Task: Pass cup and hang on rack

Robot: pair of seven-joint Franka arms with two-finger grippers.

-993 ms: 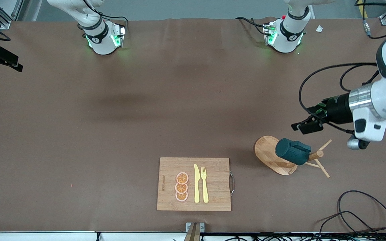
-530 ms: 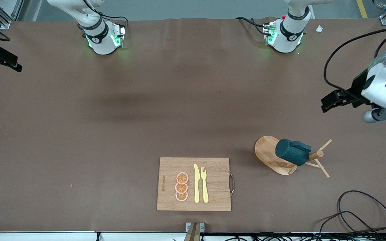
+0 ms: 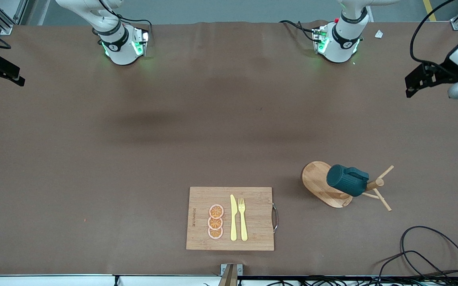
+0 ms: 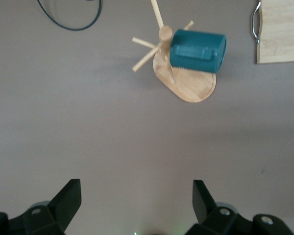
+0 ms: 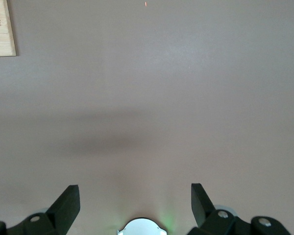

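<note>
Risk, as I judged it: the cup (image 3: 346,180) hung tilted on 1 peg of the rack (image 3: 321,184), well clear of the left arm's end; any bump could slip it off. Left gripper (image 4: 136,205) was spread wide, empty, over bare table. Right gripper (image 5: 135,204) waited, equally wide, empty.

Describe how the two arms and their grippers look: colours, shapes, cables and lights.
Both arms have glossy white rounded shells with black bands at the joints, and their bases glow green. The left gripper is black and angular, with black cables looping to its wrist. In the wrist views, the left gripper and the right gripper show black wedge-shaped fingers.
</note>
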